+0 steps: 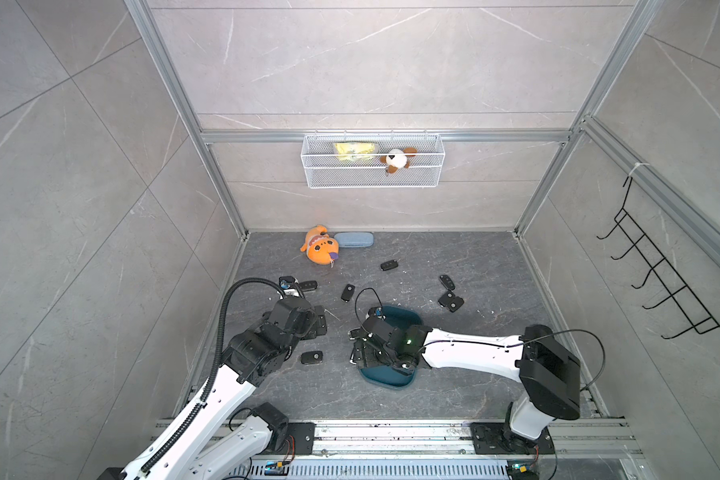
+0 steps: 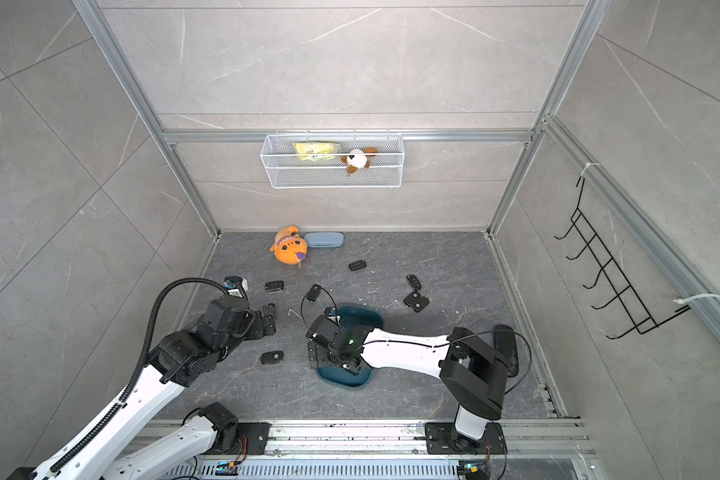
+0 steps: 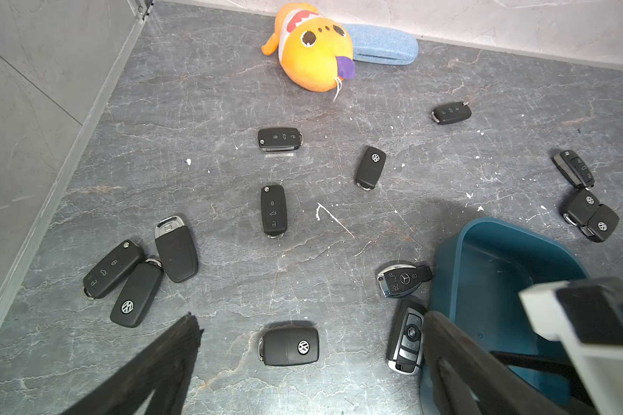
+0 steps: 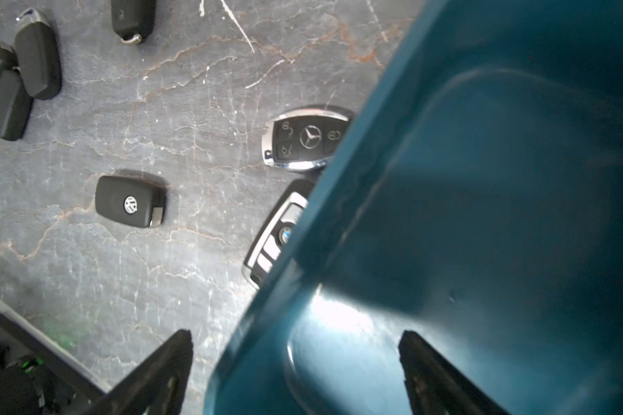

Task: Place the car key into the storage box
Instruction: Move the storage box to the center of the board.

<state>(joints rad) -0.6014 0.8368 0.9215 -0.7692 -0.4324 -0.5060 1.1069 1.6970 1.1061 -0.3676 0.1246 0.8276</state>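
The storage box (image 1: 400, 316) (image 2: 356, 313) is a dark teal bin on the grey floor; the inside that shows (image 4: 482, 179) holds nothing. My right gripper (image 4: 295, 336) (image 1: 360, 353) hangs open over its left rim, one finger outside the wall and one inside, holding nothing. Several black car keys lie about. A Mercedes key (image 4: 308, 138) (image 3: 401, 279) and a BMW key (image 4: 277, 233) (image 3: 407, 337) rest against the box's outer wall. My left gripper (image 3: 312, 318) (image 1: 319, 322) is open above the floor, with a VW key (image 3: 289, 346) (image 1: 312, 357) lying free below it.
Three keys (image 3: 141, 273) cluster near the left wall, others (image 1: 449, 293) lie right of the box. An orange plush (image 1: 320, 246) and a pale blue case (image 1: 353, 240) sit by the back wall. A white mesh basket (image 1: 373, 160) and a black hook rack (image 1: 661, 274) hang on the walls.
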